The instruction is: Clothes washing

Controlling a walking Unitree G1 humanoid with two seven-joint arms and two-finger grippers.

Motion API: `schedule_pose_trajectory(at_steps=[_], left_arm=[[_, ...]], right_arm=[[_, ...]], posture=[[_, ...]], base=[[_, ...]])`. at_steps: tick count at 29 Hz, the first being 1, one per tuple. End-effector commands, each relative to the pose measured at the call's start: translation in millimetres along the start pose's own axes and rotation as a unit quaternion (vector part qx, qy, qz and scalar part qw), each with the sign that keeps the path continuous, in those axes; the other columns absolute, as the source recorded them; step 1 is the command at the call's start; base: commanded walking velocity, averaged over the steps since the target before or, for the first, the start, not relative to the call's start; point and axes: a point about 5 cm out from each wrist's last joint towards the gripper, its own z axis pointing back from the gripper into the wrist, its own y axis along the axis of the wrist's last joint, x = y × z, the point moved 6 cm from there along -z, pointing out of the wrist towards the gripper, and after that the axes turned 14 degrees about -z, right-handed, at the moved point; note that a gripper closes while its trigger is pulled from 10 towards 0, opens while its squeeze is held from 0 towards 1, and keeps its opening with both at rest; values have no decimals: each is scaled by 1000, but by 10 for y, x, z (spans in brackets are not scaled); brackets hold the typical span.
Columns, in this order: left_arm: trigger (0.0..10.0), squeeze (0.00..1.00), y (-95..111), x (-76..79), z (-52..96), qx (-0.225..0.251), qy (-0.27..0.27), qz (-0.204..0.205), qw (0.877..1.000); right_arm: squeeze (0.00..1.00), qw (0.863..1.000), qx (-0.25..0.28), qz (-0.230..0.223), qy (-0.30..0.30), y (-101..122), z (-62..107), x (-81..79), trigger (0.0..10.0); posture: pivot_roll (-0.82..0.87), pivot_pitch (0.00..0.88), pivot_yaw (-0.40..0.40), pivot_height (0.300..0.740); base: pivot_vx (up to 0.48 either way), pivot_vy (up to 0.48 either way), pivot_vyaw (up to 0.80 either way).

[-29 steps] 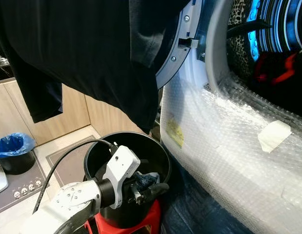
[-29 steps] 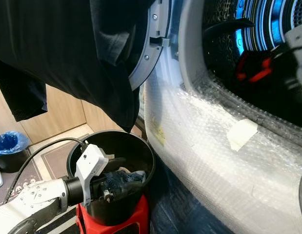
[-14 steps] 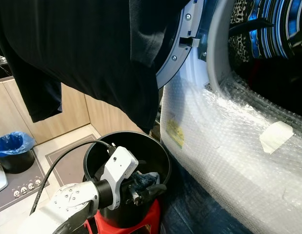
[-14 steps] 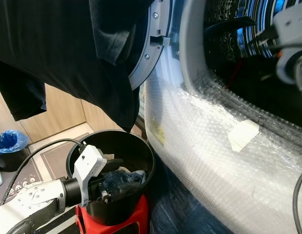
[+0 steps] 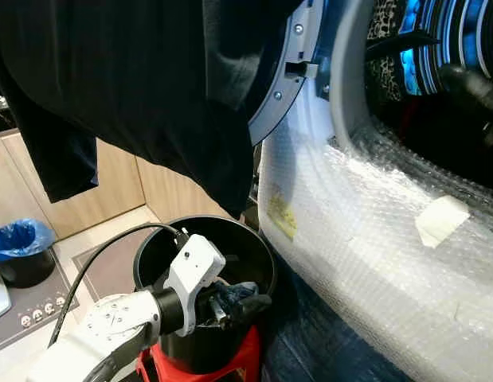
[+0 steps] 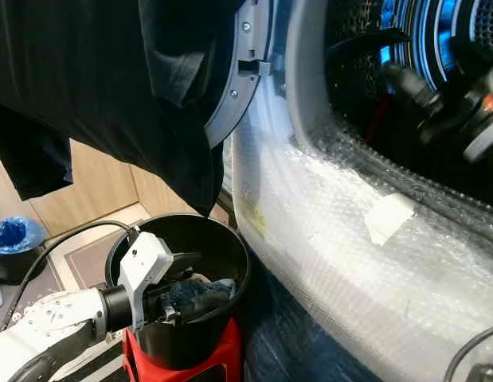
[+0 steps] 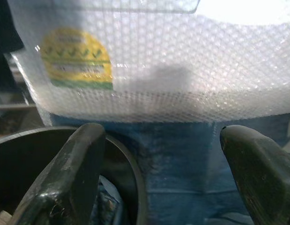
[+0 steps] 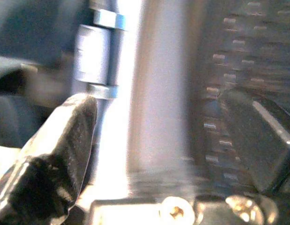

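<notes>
A black bucket [image 5: 147,253] stands on a red stool [image 5: 238,362] beside the bubble-wrapped washing machine [image 5: 365,239]. Dark blue clothes [image 5: 234,291] lie in the bucket. My left gripper [image 5: 248,303] is open at the bucket's rim nearest the washer, one finger [image 7: 72,173] inside the bucket and the other outside. My right gripper [image 6: 405,79] is open inside the blue-lit drum [image 5: 437,40], holding nothing. A perforated metal wall shows inside the drum's mouth. A large black garment [image 5: 134,87] hangs over the open washer door [image 5: 290,87].
A bin with a blue liner [image 5: 19,239] stands on the floor at the far left, before wooden cabinets [image 5: 119,183]. A grey mat [image 5: 111,267] lies behind the bucket. Pale tape [image 5: 440,219] and a yellow sticker [image 5: 282,215] mark the bubble wrap.
My right arm has shifted inside the drum, and the red cloth seen at its fingers a second ago is out of sight. The left gripper stays at the bucket.
</notes>
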Motion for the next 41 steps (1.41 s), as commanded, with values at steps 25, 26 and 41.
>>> schedule_pose_trajectory(at_steps=[25,26,41], left_arm=[[10000,0,-342,65,-123,-41,-15,-95,995],[10000,0,-362,104,-134,-41,-27,-97,994],[10000,0,-770,593,-207,-75,-175,-126,974]], right_arm=[[0,940,-154,-192,237,-961,702,-1019,10000],[0,935,-162,-202,241,-1007,723,-1046,10000],[0,884,-279,-271,261,-1701,1097,-1229,10000]], posture=[[-140,9,-48,740],[-138,7,-46,740],[-144,23,-1,740]], base=[[0,0,0],[0,0,0],[0,0,0]])
